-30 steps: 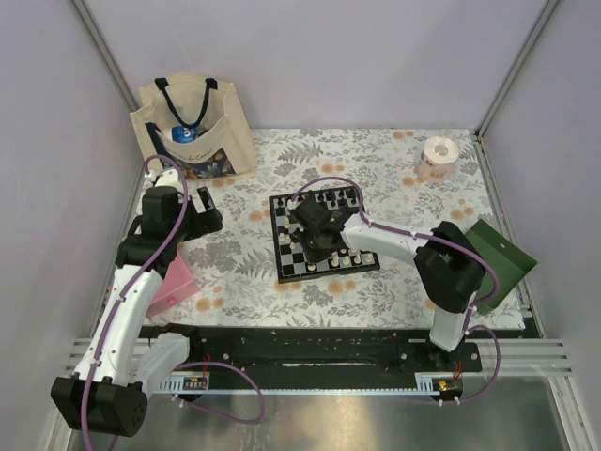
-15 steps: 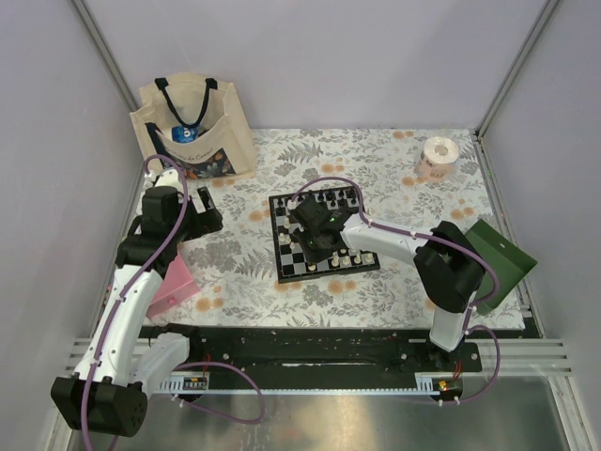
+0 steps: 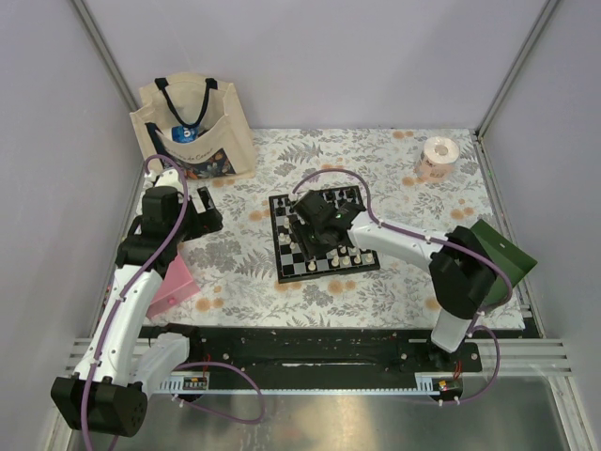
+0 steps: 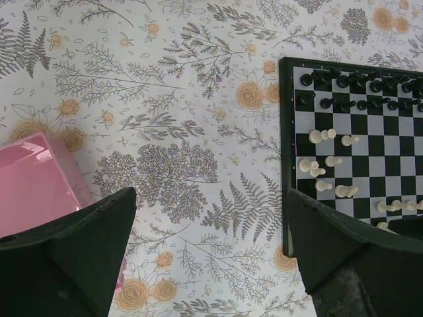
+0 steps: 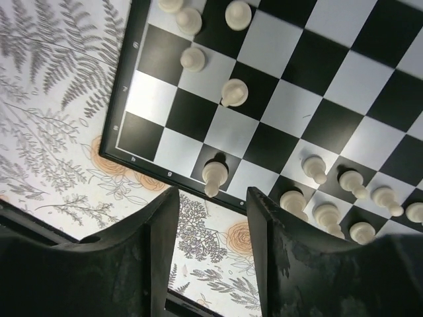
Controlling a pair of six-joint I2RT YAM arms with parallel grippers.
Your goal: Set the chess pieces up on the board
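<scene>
**Cream piece lies straight ahead of the right gripper's opening**

The right gripper [image 5: 211, 198] hangs over the near left corner of the board [image 5: 125, 86]. Its two fingers stand moderately apart and nothing is held between them. One cream piece [image 5: 215, 173] stands, as far as I can judge upright, on a black square in the outermost row, just beside the black border. It lies directly in front of the gap between the fingers and almost on its centre line, as the gripper has just let go of it and is rising away. Other cream pieces [image 4: 327, 162] are loosely scattered over the middle squares, and some look tipped on their sides. The black pieces [image 4: 344, 82] are gathered along the far rows.

The left gripper [image 4: 208, 198] is opened wide and empty above the flowered tablecloth [image 4: 165, 99], next to a pink box [image 4: 33, 178] and well apart from the board, so the right arm is clearly the nearer one for this piece
</scene>
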